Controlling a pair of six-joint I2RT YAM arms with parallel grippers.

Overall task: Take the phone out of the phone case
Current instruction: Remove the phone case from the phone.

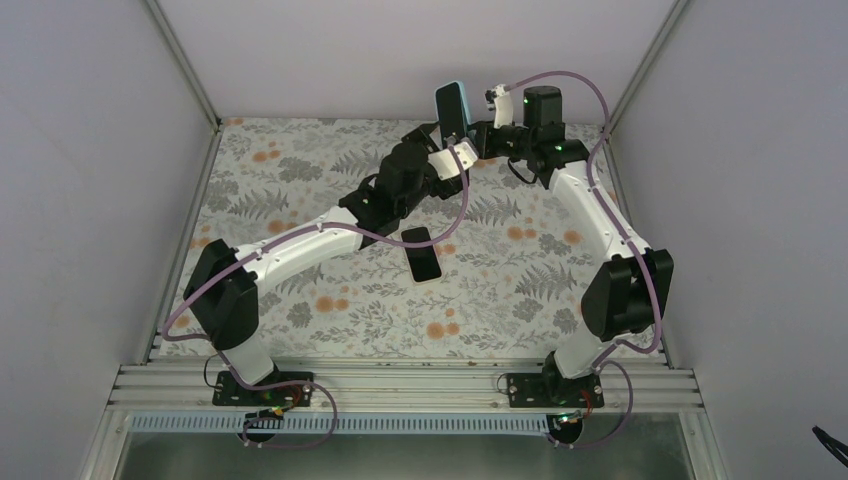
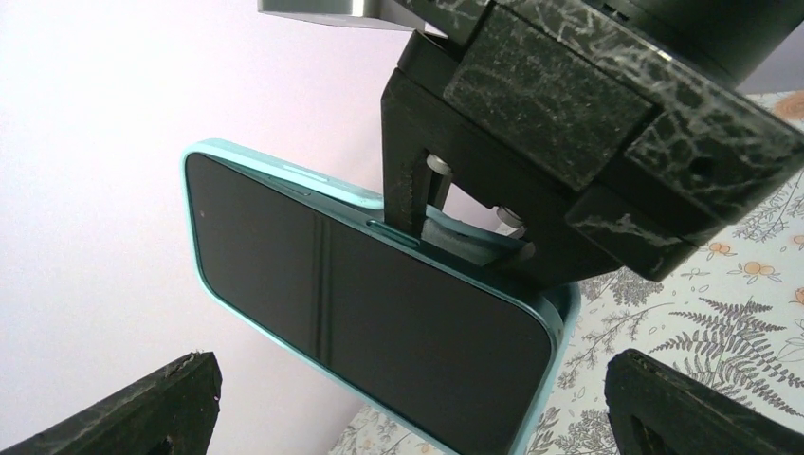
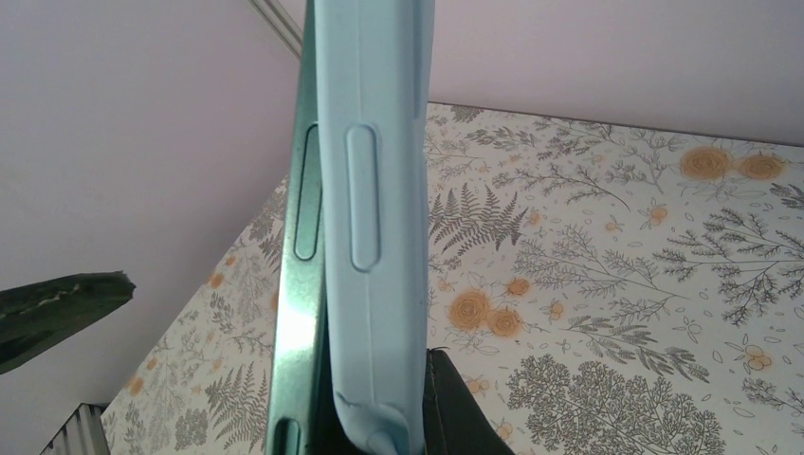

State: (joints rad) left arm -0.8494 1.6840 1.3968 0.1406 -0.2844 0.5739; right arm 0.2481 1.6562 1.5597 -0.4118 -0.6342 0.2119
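While my right gripper [image 1: 472, 138] is clamped on the phone case [image 2: 284, 172] near one end, the phone [image 2: 370, 313] sits inside it, screen dark, held upright in the air over the far side of the table [image 1: 520, 285]. Right wrist view: the case wall is parted from the phone's green edge. My left gripper [image 2: 408, 379] is spread wide, fingers [image 2: 142, 408] flanking the phone, apart from it. A second dark phone [image 1: 422, 253] lies flat mid-table.

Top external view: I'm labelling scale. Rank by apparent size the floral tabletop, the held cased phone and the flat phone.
1. floral tabletop.
2-3. cased phone and flat phone: alike; the raised one is nearer the camera, so unranked.
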